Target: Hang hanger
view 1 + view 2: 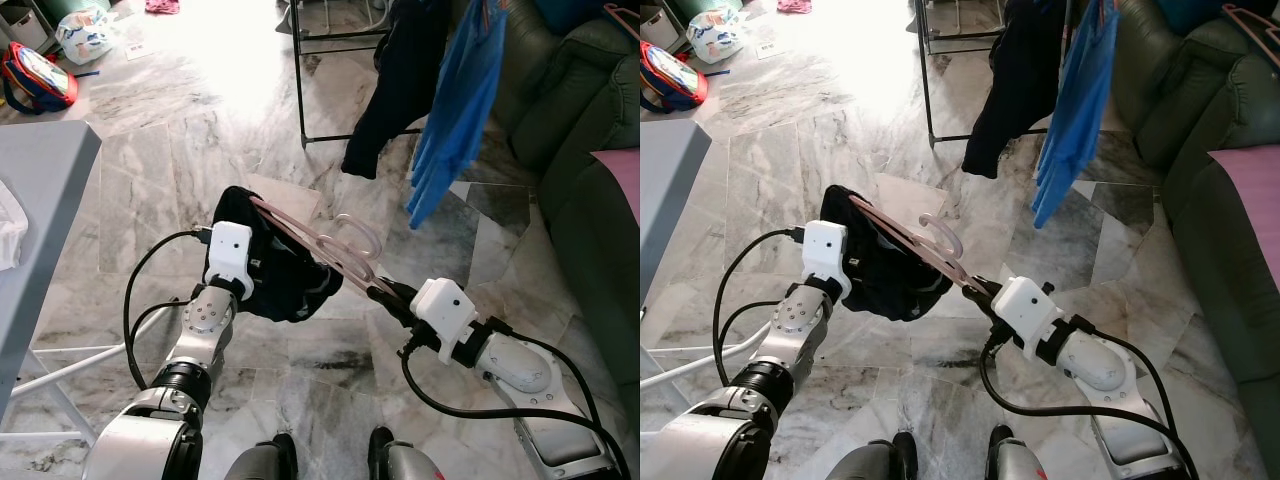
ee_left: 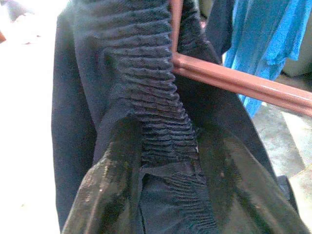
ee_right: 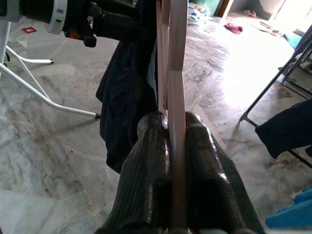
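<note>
Hanger: I have the pink hanger (image 1: 315,245) up over the marble floor (image 1: 180,130), short of the drying rack (image 1: 330,135) and to its left, well apart from its frame.
Long axis: it runs on a slant between my two grippers, one end by the left one, the other in the right one nearer me; its hook (image 1: 358,232) curls out on the side facing the rack.
Right gripper: my right gripper (image 3: 171,127) has both fingers pressed flat on the hanger's bar, clamped.
Left gripper: my left gripper (image 2: 163,151) is open at the ribbed band of the dark garment (image 1: 275,265) that hangs on the hanger.
Handling: I judge the hanger light, stiff and smooth, so it could swivel in a two-finger pinch; the garment is soft and will sag and swing.
Where to hold: I would keep the grip on the bar and leave the hook free.
Rack: a dark garment (image 1: 400,80) and a blue shirt (image 1: 455,110) already hang on it.
Risk: I think the hook must turn upward before it meets the rail, which I cannot see from here.
</note>
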Tool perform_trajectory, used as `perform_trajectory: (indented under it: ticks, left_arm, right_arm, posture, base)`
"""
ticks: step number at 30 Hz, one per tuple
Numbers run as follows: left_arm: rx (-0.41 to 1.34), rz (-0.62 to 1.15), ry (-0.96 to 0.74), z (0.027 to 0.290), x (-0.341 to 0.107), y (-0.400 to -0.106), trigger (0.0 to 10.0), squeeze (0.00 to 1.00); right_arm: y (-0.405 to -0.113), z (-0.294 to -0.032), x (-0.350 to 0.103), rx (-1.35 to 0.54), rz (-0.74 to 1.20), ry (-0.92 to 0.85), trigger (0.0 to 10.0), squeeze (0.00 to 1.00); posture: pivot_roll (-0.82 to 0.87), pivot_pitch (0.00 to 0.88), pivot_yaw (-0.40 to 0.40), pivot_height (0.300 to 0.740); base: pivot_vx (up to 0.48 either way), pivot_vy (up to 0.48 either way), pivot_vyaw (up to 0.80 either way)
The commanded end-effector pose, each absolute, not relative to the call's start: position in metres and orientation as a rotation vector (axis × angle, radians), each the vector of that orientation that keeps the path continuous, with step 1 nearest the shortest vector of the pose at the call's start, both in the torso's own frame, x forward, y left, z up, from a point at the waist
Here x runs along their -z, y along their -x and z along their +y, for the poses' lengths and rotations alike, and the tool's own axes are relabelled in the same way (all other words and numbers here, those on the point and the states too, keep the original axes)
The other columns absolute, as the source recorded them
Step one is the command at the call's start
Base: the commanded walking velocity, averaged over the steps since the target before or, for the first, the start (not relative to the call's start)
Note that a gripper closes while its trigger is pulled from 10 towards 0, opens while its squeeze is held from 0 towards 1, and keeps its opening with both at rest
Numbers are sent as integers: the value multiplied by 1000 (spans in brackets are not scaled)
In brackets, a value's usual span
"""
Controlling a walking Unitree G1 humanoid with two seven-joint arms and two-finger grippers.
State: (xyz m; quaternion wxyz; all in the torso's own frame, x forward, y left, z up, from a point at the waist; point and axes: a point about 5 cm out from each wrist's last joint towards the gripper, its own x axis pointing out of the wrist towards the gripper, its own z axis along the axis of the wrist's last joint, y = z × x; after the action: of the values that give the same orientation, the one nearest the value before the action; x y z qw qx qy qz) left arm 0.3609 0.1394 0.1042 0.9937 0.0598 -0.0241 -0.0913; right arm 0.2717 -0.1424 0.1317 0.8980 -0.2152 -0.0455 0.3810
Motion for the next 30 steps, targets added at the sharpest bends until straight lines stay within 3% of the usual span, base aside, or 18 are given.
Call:
perform_trajectory:
  ticks: [1,17,30]
  left_arm:
    - [155,-14,-120,144,-99,-360,0,0]
    - [137,-3,-103,136,-100,-363,0,0]
    - [88,19,-87,146,-97,-362,0,0]
  right_arm:
    - [-268,-134,-143,-810,-163,428,10000,0]
    - [-266,-131,-142,-819,-160,424,10000,0]
    - [-267,-130,-141,-822,-158,425,10000,0]
  posture:
    - [-61,260,64,740]
    - [-62,256,65,740]
    - [-53,252,63,740]
  base:
    - [0,0,0]
    - [0,0,0]
    - [0,0,0]
